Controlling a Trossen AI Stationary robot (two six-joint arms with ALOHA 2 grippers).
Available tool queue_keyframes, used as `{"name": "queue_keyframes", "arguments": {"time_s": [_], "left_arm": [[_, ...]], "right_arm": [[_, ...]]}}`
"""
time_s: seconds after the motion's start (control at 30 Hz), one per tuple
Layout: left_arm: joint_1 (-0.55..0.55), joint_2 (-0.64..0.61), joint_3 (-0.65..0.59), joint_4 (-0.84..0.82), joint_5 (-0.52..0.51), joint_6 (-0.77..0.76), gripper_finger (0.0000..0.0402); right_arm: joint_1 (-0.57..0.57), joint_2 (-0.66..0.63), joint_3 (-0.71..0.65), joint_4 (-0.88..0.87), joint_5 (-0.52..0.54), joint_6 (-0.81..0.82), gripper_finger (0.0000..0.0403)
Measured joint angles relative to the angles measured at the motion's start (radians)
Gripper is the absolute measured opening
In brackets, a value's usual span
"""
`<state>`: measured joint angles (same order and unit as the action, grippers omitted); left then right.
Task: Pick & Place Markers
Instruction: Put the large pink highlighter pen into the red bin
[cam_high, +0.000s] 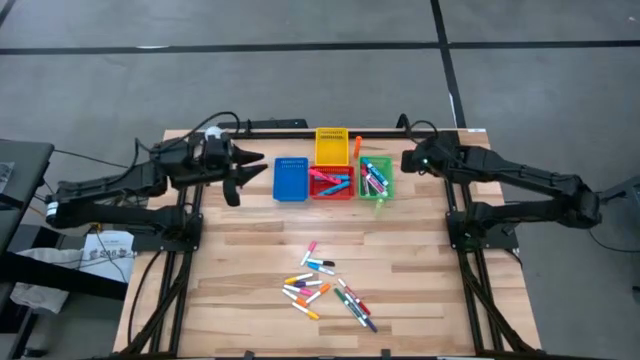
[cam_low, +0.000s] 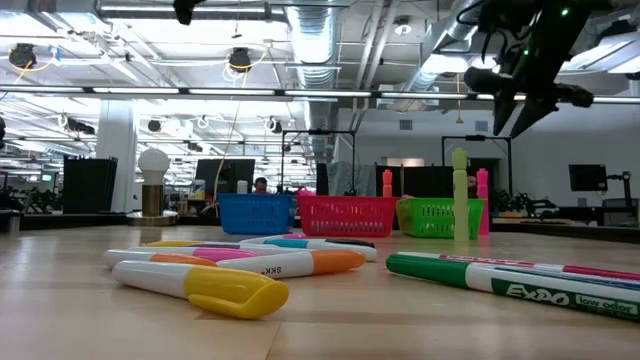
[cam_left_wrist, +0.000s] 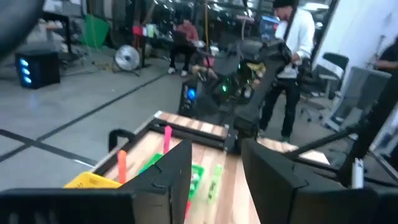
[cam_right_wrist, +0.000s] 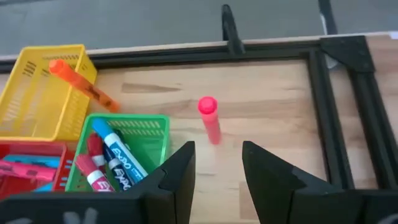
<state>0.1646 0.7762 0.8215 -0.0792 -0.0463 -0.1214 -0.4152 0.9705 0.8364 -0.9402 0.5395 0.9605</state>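
Overhead, markers (cam_high: 325, 283) loose, both claws empty

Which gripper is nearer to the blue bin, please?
Left. The left gripper hovers just beside the blue bin; the right gripper sits beyond the green bin.
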Motion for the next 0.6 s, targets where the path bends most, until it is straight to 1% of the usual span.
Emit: {"name": "queue_keyframes", "arguments": {"time_s": [0.2, 0.3, 0.4, 0.6], "left_arm": [[0.000, -0.010, 0.000, -0.001, -0.006, 0.000, 0.0140], [0.000, -0.003, 0.000, -0.001, -0.006, 0.000, 0.0140], [0.000, -0.004, 0.000, 0.001, -0.006, 0.000, 0.0140], [0.000, -0.004, 0.000, 0.001, -0.006, 0.000, 0.0140]], "right_arm": [[-0.062, -0.003, -0.066, 0.160, -0.034, -0.132, 0.0125], [-0.103, -0.001, -0.111, 0.241, -0.059, -0.176, 0.0134], [-0.126, 0.006, -0.160, 0.329, -0.068, -0.188, 0.0158], [-0.144, 0.014, -0.225, 0.474, -0.067, -0.314, 0.0232]]}}
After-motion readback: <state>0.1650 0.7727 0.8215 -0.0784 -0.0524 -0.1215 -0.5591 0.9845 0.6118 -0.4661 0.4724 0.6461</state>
